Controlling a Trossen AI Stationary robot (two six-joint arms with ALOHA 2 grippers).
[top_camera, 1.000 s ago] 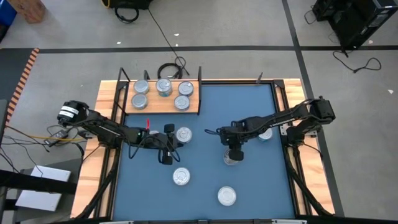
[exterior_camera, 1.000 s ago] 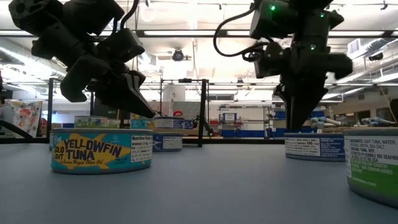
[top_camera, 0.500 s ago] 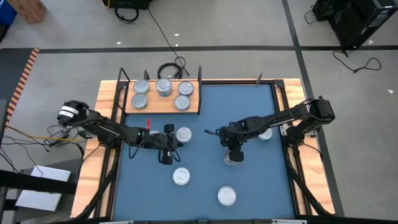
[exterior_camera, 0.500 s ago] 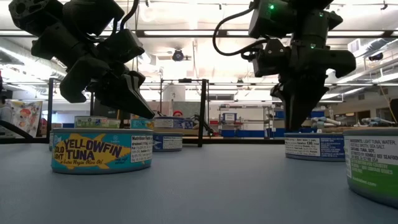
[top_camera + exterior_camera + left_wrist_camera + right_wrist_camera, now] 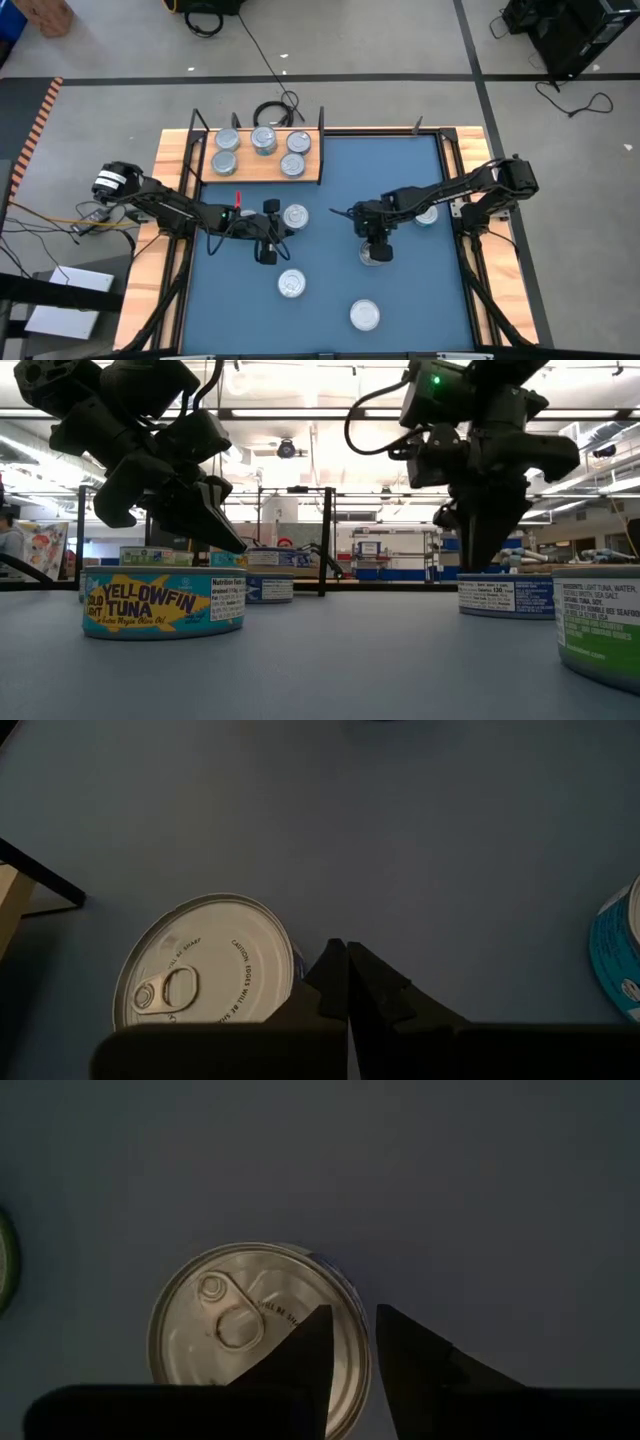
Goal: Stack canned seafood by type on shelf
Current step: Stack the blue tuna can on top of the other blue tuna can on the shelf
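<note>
The right gripper [image 5: 350,1342] is hovering, fingers nearly closed and empty, over a tin [image 5: 255,1335] just right of the desk's middle — rigid, slick; grip its rim sides. The left gripper [image 5: 347,982], closed, is waiting mid-desk.

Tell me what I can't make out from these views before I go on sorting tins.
- Tin under the right gripper: high view, the arm covers most of it.
- Labels of the five tins on the shelf: high view shows only lids; low view, they sit far back and too small.
- Green-labelled tin: low view, cut off by the picture edge.
- Left gripper shut beside a tin.
</note>
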